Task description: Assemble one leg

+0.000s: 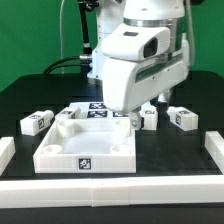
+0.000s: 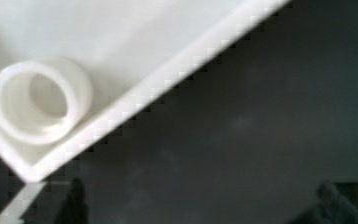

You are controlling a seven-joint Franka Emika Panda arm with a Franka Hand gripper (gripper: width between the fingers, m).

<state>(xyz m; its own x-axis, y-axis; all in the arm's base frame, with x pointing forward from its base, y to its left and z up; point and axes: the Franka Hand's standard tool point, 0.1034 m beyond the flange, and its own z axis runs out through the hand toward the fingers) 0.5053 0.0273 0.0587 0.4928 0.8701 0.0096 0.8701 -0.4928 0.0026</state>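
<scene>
My gripper point(image 1: 126, 113) hangs just past the far right corner of the large white tray-like panel point(image 1: 85, 142). In the wrist view the gripper point(image 2: 197, 206) is open, its dark fingertips point(image 2: 51, 205) far apart with only black table between them. The panel's corner point(image 2: 140, 60) with a round socket point(image 2: 41, 96) lies beside the gripper. Several white tagged legs lie on the table: one at the exterior view's left point(image 1: 38, 122), one behind the panel point(image 1: 68, 113), one close to the gripper point(image 1: 150, 118), and one farther right point(image 1: 183, 118). None is held.
The marker board point(image 1: 100, 108) lies behind the panel, partly hidden by the arm. White rails border the black table at the exterior view's left point(image 1: 5, 150), right point(image 1: 213, 146) and front point(image 1: 110, 190). Cables hang behind the arm.
</scene>
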